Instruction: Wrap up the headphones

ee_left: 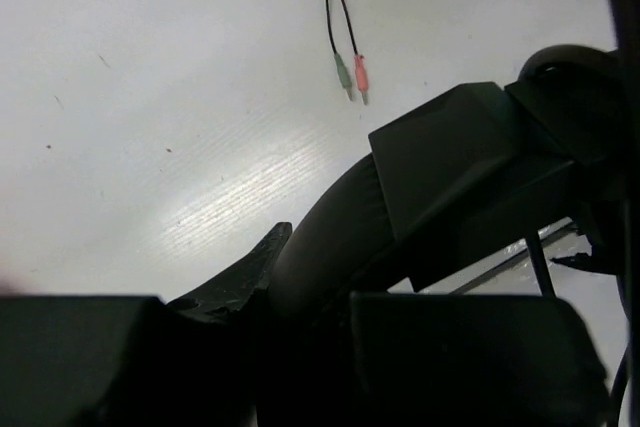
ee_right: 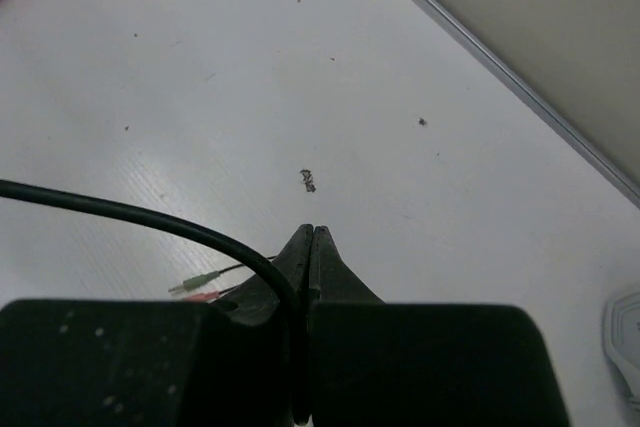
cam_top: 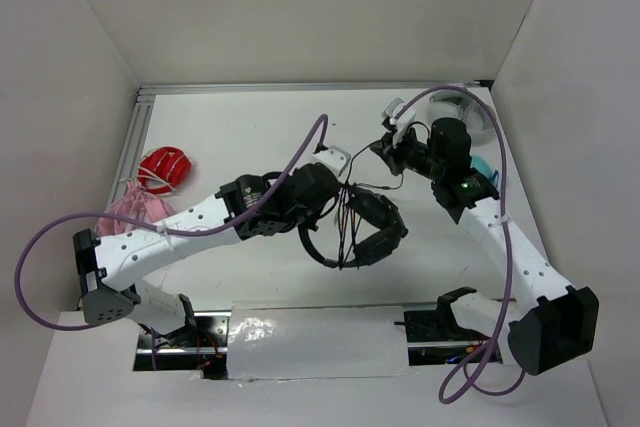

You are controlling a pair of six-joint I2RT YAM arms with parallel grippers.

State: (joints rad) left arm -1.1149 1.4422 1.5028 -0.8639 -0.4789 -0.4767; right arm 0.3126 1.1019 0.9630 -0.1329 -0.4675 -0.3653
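Pinching tight, the right gripper [ee_right: 312, 242] has its jaws fully together, and the thin black cable [ee_right: 150, 215] runs down into the seam between them, so it looks caught there. Over on the other side, the left gripper [cam_top: 322, 202] is clamped on a thick curved black part of the headphones [cam_top: 378, 232], headband by the look of it, at mid-table between the two arms.

Some cable already seems to cross the headset. To wind well from here, I'd say the left must hold as a firm anchor while the right carries the cable round the band with light tension, laying turns side by side. Watch the green and pink plugs [ee_left: 350, 75] lying loose on the table; they could snag.

The white table [ee_right: 250, 77] is smooth, faintly glossy and specked with small marks. Plain white walls [cam_top: 300, 7] box it in, with a metal rail [cam_top: 300, 87] along the far edge. A red object [cam_top: 165, 167] and pink cloth [cam_top: 135, 209] sit left; clear plastic containers lie in the far right corner.
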